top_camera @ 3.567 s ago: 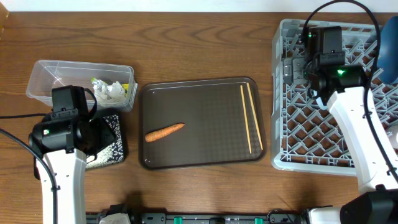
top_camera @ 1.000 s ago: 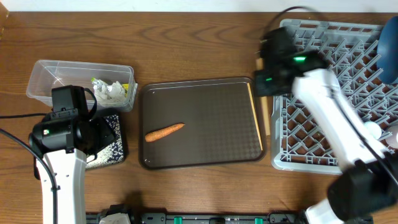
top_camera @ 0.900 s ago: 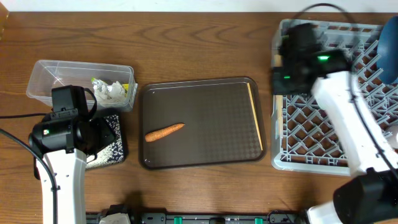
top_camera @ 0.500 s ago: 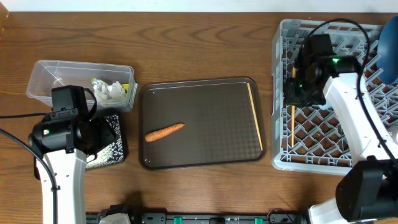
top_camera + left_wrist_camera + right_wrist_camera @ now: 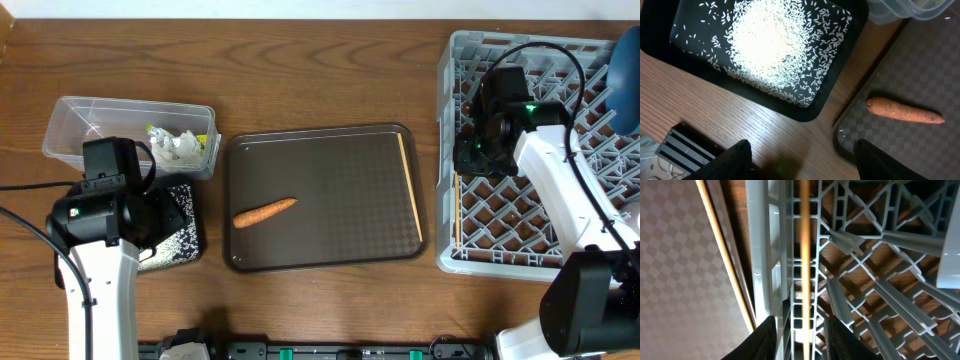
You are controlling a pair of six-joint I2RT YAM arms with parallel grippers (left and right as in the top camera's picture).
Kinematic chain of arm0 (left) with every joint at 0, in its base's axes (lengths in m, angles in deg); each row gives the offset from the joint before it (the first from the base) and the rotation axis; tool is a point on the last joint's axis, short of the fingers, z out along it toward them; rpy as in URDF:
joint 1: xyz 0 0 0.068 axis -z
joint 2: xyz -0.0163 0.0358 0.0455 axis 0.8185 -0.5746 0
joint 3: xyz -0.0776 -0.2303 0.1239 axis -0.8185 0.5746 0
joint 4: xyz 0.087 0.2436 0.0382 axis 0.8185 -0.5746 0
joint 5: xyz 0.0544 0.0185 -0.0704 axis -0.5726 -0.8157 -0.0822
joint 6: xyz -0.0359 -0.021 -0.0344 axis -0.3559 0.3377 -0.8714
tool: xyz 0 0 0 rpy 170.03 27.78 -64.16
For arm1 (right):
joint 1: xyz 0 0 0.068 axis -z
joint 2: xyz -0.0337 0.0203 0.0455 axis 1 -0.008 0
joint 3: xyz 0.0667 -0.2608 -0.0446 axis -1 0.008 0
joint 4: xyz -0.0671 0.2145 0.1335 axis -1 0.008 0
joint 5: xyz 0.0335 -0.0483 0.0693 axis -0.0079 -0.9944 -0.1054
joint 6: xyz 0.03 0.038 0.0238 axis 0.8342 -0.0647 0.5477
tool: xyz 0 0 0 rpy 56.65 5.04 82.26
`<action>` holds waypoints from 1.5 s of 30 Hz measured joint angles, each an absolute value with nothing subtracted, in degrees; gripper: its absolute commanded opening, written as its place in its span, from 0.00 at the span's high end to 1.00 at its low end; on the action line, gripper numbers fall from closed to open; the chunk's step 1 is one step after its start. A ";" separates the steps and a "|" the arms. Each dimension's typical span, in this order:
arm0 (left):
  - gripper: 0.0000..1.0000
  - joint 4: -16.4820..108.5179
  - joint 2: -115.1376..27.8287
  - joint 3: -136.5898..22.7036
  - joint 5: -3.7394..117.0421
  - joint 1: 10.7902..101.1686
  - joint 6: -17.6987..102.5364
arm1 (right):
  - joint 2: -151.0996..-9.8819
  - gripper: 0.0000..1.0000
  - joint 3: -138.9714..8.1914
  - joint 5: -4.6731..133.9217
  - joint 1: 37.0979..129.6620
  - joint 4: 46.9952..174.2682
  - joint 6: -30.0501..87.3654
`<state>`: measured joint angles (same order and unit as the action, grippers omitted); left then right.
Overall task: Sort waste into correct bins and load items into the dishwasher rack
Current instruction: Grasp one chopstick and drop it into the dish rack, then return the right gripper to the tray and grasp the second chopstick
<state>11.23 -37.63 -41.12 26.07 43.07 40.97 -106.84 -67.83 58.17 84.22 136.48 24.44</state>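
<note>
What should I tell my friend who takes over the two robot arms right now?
Left gripper: open, empty, beside the flat black rectangular tray.
Right gripper: open, over a thin wooden chopstick lying in the light-grey plastic dishwasher rack, along its left side.
Done: crumpled white paper napkins and yellow-green printed wrapper are in the clear plastic tub; loose white rice grains are in the black tray; the dark-blue round plate is at the rack's right edge.
Left: the small orange carrot and second wooden chopstick lie on the brown serving tray.

The wooden table (image 5: pixel 320 80) bears a clear tub (image 5: pixel 70 120), serving tray (image 5: pixel 340 190), rack (image 5: pixel 500 262), and seemingly a black tray (image 5: pixel 196 225).
</note>
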 measured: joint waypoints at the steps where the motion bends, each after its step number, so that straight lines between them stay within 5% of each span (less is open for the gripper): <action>1: 0.32 11.23 -37.63 -41.12 26.05 43.07 40.97 | -106.84 0.66 -67.83 58.14 84.11 136.48 24.44; 5: 0.32 11.23 -37.63 -41.12 26.07 43.07 40.97 | -106.84 0.65 -68.05 58.52 83.94 136.76 24.44; 12: 0.32 11.21 -37.63 -41.12 26.07 43.07 40.97 | -106.77 0.48 -76.31 59.35 81.93 132.70 24.48; 23: 0.32 11.21 -37.65 -41.12 26.05 43.07 40.97 | -108.92 0.47 -77.16 59.39 72.53 129.61 24.35; 45: 0.32 10.99 -37.63 -41.12 26.07 43.07 40.97 | -126.73 0.48 -75.91 58.03 68.51 130.88 24.35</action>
<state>10.99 -37.63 -41.12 26.07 43.07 40.97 -126.73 -75.91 58.03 68.51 130.88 24.35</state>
